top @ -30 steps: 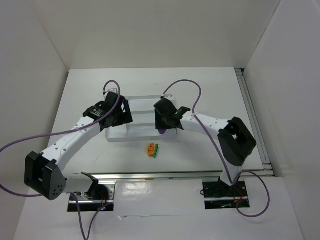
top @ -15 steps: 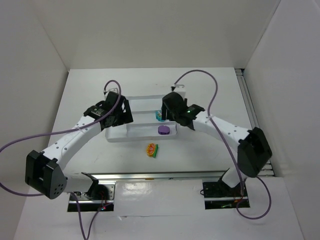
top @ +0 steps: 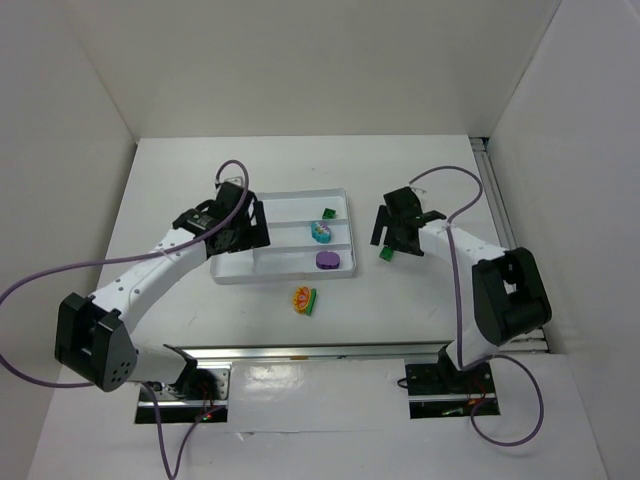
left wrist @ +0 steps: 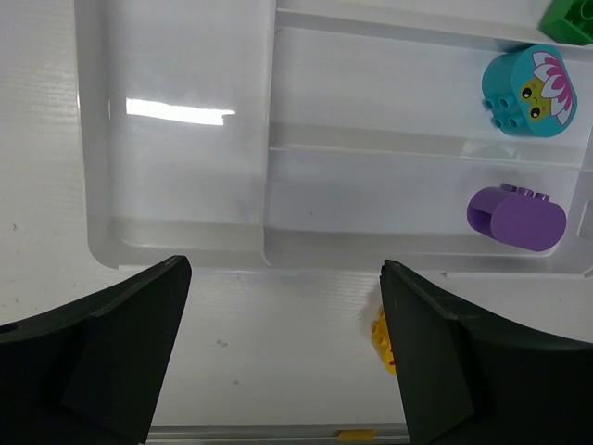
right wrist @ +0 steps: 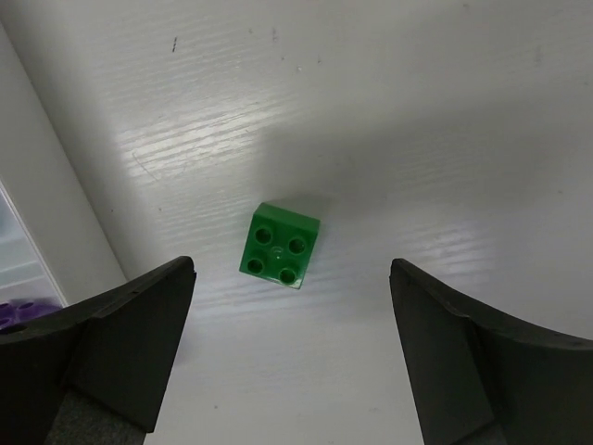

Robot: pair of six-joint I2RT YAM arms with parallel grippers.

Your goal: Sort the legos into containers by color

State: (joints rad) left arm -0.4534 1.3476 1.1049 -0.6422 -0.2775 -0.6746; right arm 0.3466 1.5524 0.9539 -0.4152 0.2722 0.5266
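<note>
Two robot arms reach over a white counter point(top: 300, 160). The right end effector point(top: 395, 238) stands wide and holds nothing; a green cube point(right wrist: 280, 246) lies studs-up on the counter directly beneath it, between its fingers and touching neither. The white tray point(left wrist: 176, 167) sits just to that end effector's left.

The left end effector point(left wrist: 278, 357) is also wide and empty, poised above the tray's near edge; ahead of it lies the tray's large bare compartment. Ahead and to its right, three narrow compartments each hold one piece; the purple oval point(left wrist: 516, 216) is in the nearest, the cyan round piece point(left wrist: 528, 91) in the middle, a second green cube point(left wrist: 570, 19) in the farthest. The orange piece point(top: 303, 298) lies on the counter outside the tray, just beside the left end effector's right finger.
</note>
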